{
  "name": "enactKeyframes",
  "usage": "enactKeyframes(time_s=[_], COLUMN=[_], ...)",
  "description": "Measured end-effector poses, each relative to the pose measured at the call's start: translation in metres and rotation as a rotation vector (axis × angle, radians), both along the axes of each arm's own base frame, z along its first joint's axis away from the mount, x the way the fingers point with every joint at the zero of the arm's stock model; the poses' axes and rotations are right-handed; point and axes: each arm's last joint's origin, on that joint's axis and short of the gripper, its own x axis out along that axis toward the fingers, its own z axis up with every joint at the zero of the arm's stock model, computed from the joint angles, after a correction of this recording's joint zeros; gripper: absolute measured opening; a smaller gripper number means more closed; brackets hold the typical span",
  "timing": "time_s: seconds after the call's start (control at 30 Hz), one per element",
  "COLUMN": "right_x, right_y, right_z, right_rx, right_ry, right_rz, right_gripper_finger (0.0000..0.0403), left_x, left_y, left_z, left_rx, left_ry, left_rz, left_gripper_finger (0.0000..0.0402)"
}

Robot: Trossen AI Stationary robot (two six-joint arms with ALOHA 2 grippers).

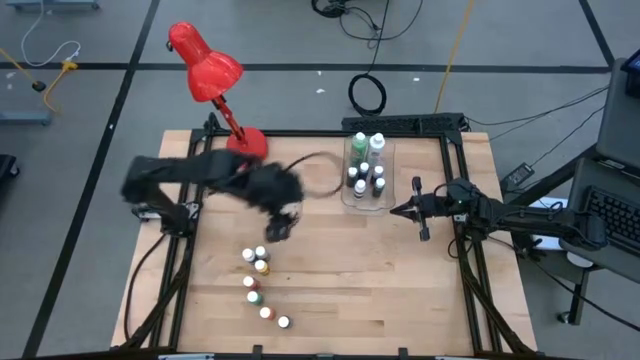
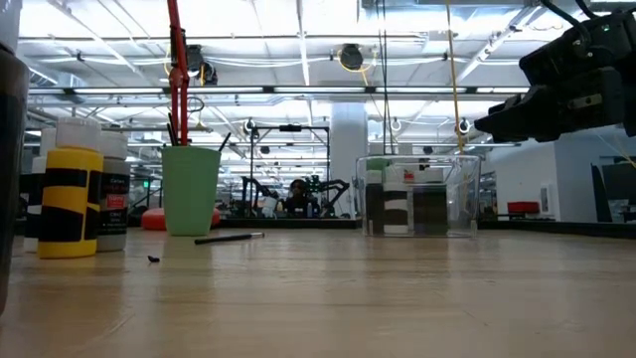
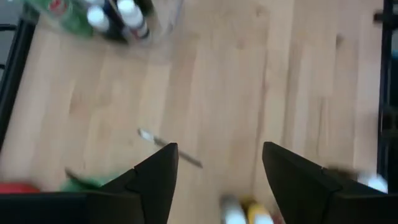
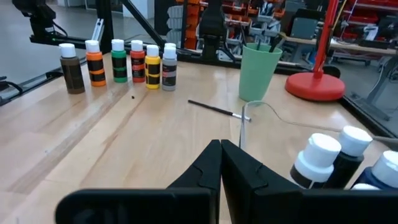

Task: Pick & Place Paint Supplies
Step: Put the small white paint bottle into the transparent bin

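Observation:
Several small white-capped paint bottles (image 1: 262, 285) stand in a row on the wooden table near its front left, also seen in the right wrist view (image 4: 118, 62). More bottles stand in the clear bin (image 1: 365, 170) at the far right. A thin dark paintbrush (image 4: 211, 107) lies flat on the table beside the green cup (image 4: 261, 71), which holds more brushes. My left gripper (image 1: 280, 228) hangs open above the table between the row and the cup, nothing between its fingers (image 3: 219, 152). My right gripper (image 1: 400, 210) waits shut beside the bin (image 4: 221, 155).
A red desk lamp (image 1: 215, 80) stands at the table's far left, its base next to the cup. A black frame (image 1: 460, 200) edges the table. Bare wood lies between the bottle row and the bin.

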Motion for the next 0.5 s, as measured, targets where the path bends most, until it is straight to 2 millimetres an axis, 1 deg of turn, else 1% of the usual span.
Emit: enactKeyframes(time_s=[0.13, 0.2, 0.27, 0.37, 0.43, 0.5], right_x=[0.000, 0.000, 0.000, 0.000, 0.000, 0.000], right_y=[0.000, 0.000, 0.000, 0.000, 0.000, 0.000], right_z=[-0.001, -0.002, -0.002, -0.002, -0.002, -0.002], right_rx=[0.034, 0.051, 0.055, 0.064, 0.081, 0.088], right_ry=[0.012, 0.023, 0.027, 0.028, 0.030, 0.030], right_rz=[-0.004, -0.006, -0.007, -0.009, -0.012, -0.013], right_gripper_finger=[0.0004, 0.0004, 0.0004, 0.0004, 0.0004, 0.0004], left_x=[-0.045, -0.061, -0.071, -0.079, -0.084, -0.090], left_y=[-0.037, -0.052, -0.064, -0.081, -0.091, -0.095], left_z=[-0.020, -0.034, -0.052, -0.080, -0.098, -0.113], left_rx=[0.028, 0.017, -0.009, -0.070, -0.077, -0.056], left_ry=[0.006, -0.033, -0.070, -0.101, -0.079, -0.027], left_rz=[-0.008, -0.005, -0.010, -0.041, -0.083, -0.114], left_gripper_finger=[0.0228, 0.0228, 0.0228, 0.0228, 0.0228, 0.0228])
